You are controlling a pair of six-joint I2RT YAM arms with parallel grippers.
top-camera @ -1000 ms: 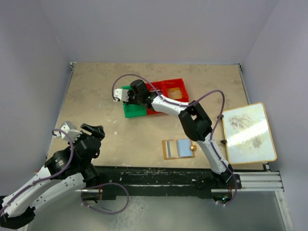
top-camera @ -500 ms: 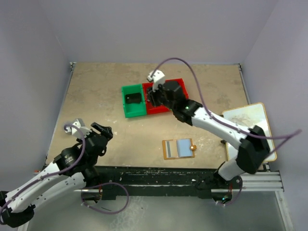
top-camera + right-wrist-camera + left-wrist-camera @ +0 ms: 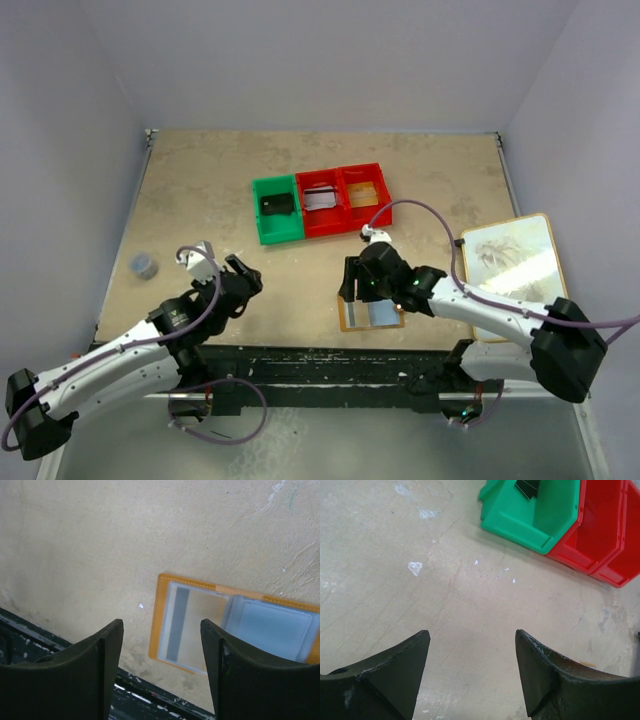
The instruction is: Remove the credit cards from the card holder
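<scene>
Tan tabletop [image 3: 200,200], open card holder [image 3: 235,625] just beyond right jaws, both pairs apart, card [image 3: 197,625] perhaps inside

Tan table [image 3: 200,180], scuffed w/ pale specks & hairline cracks. 3 bins in a row, touching, mid-table toward the far edge: green bin [image 3: 280,234] on L, then red bin [image 3: 322,228], then 2nd red bin [image 3: 384,190] on R. The card holder [image 3: 372,317] lies open & flat, pale blue pockets up, close to the near edge, a bit R of centre. White tan-edged board [image 3: 520,275] sits askew at the R edge, toward the near-R corner. Small grey round obj [image 3: 144,264] near the L edge, well apart from the rest; can't tell what it is.
</scene>
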